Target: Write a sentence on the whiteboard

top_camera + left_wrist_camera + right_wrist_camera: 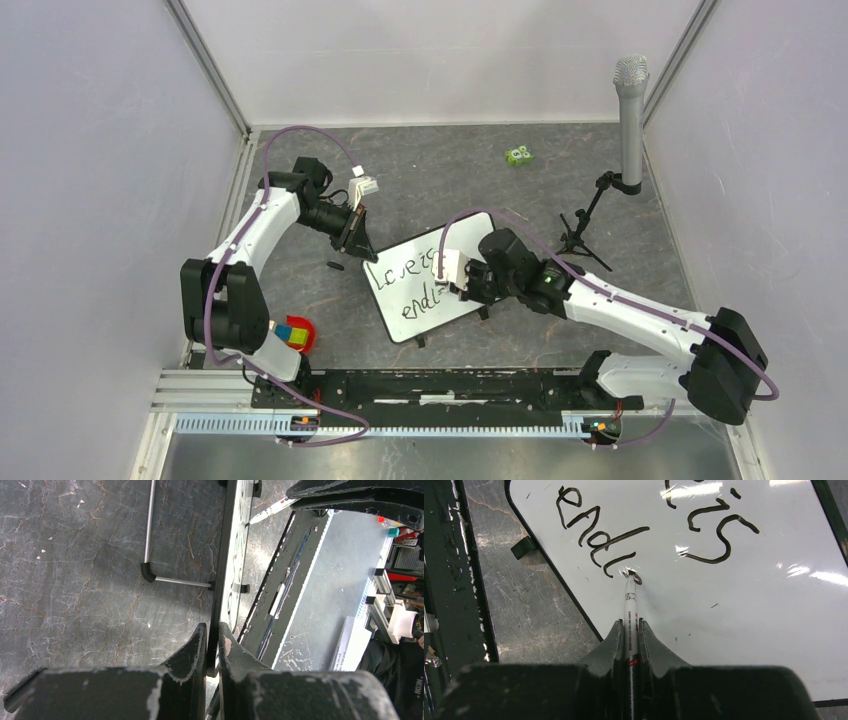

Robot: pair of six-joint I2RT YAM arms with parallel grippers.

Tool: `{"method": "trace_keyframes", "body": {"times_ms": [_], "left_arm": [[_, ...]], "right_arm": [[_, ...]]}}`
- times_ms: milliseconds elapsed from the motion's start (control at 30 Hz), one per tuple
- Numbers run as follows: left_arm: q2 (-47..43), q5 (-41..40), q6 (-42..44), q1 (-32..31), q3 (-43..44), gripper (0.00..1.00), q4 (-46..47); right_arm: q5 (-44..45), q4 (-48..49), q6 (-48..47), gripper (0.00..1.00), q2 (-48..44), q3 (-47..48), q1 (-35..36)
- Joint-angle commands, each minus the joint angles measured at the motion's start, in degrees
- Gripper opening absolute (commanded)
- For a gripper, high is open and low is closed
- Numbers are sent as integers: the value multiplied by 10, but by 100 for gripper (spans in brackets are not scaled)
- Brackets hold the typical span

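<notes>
The whiteboard (440,300) lies tilted at the table's middle, white with a black frame. My left gripper (357,240) is shut on its upper left edge; in the left wrist view the fingers (196,645) clamp the black frame (222,570) seen edge-on. My right gripper (462,280) is over the board, shut on a white marker (631,610) whose tip touches the board (749,620). The sentence (599,540) reads "Love is" on one line and "endl" below, with a small fresh loop at the tip.
A black marker cap (335,266) lies left of the board. A small green object (519,156) sits at the back. A microphone on a black stand (628,120) is at the back right. A red bowl with coloured blocks (296,334) sits by the left arm's base.
</notes>
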Motion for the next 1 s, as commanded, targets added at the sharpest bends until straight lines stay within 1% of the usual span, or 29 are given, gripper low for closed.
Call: {"method": "trace_keyframes", "body": {"times_ms": [0, 200, 500, 767, 967], "left_arm": [[8, -21, 15, -5, 7, 2, -3], [10, -21, 15, -5, 7, 2, -3], [8, -20, 14, -5, 8, 2, -3], [6, -19, 14, -5, 9, 2, -3], [8, -18, 16, -5, 9, 2, -3]], "right_arm": [[6, 20, 5, 0, 0, -21, 0], [16, 11, 1, 0, -17, -34, 0], [41, -14, -9, 0, -33, -26, -2], [15, -32, -2, 0, -44, 9, -1], [16, -32, 0, 0, -46, 18, -9]]}}
